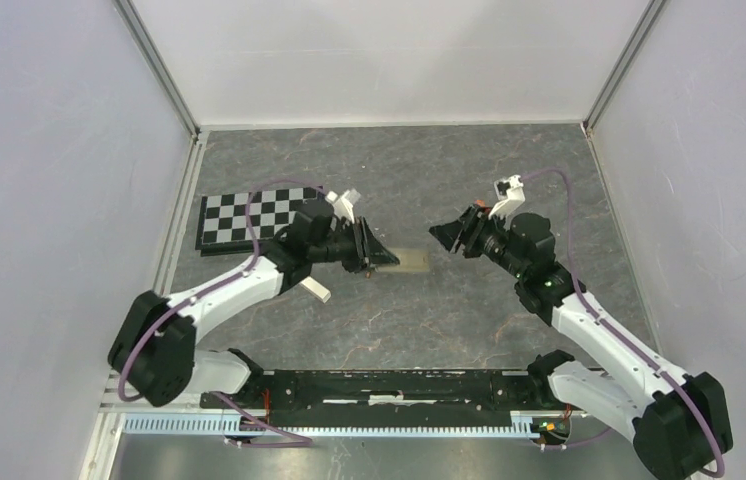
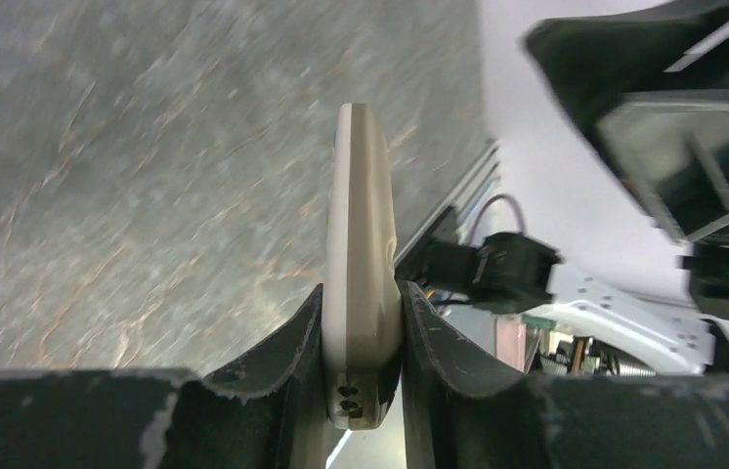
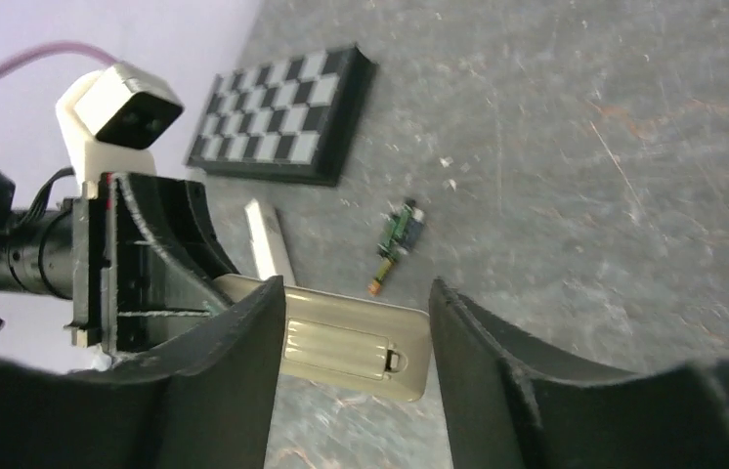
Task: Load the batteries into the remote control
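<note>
Left gripper (image 2: 363, 298) jaws clenching remote control (image 2: 361, 215) near one end, holding it edge-on, rest sticking out past fingertips. Right gripper (image 3: 354, 291) jaws standing apart, gripping nothing; remote's recessed back showing through gap, beyond fingertips, not touching. Batteries (image 3: 398, 234) lying on table (image 3: 585, 147), near white strip (image 3: 268, 239).

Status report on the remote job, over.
Left gripper shut on remote. Right gripper open at its free end. Batteries loose on table. Nothing in the way.

Tan-backed remote control (image 3: 341, 342) held level; batteries (image 3: 398, 237) lie together beyond it.
</note>
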Controlling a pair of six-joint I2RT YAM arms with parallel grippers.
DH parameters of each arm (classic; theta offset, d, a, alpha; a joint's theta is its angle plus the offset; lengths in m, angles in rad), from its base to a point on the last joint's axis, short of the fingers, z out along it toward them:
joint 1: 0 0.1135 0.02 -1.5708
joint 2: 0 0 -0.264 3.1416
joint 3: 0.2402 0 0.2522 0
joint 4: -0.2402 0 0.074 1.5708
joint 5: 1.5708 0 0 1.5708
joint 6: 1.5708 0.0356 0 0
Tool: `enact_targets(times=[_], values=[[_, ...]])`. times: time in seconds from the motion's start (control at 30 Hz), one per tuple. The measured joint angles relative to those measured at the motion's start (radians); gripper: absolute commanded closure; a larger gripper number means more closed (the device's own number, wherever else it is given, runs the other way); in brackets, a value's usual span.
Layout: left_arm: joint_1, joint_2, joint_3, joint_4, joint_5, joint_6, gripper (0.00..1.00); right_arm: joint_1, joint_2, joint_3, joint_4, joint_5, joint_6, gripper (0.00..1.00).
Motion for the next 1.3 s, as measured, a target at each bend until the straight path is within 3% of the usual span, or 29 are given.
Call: enact_targets(times=[0.1,0.2,0.6,0.83,1.3], values=[[-0.019,0.086,-0.022,-0.029,0.0,0.013,0.98,0.0,-0.012,-0.038,-0.04,-0.011,-0.032,0.6],[-0.029,0.145,-0.035,-0.037,-0.001,0.019,0.98,0.0,0.009,-0.08,-0.056,-0.046,-0.035,0.64],[-0.029,0.262,-0.112,0.089,0.036,0.004,0.98,0.025,0.17,-0.275,0.076,-0.199,0.046,0.57],[-0.029,0.268,-0.132,0.131,0.039,-0.01,0.98,0.051,0.253,-0.31,0.219,-0.235,0.116,0.61],[-0.029,0.268,-0.154,0.169,0.043,-0.011,0.98,0.053,0.312,-0.317,0.298,-0.222,0.142,0.59]])
